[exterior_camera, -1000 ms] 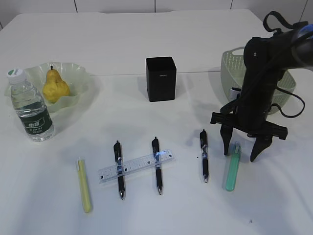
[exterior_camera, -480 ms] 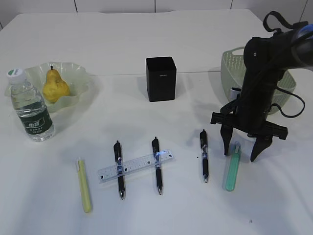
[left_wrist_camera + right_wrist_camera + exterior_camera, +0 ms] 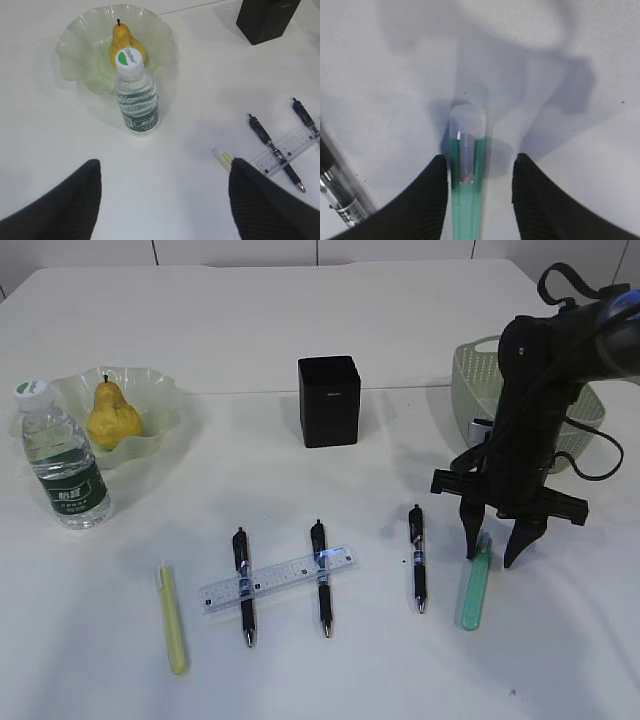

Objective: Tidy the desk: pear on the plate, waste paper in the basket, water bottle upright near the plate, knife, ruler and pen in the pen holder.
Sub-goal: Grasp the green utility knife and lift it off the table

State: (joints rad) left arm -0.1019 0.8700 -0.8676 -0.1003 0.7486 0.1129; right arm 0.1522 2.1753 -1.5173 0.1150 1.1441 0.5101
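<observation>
Straddling the green knife (image 3: 474,582) lying near the basket (image 3: 470,375), the right gripper (image 3: 497,555) is keeping its fingers narrowly parted for a grasp, likely bound for the pen holder (image 3: 329,401), while the left gripper (image 3: 162,200) is hovering wide open.

Right arm (image 3: 530,390): matte black casing, looped black cables. Right gripper (image 3: 497,548): two tapered black fingers (image 3: 432,200), finely ribbed texture on pads.
</observation>
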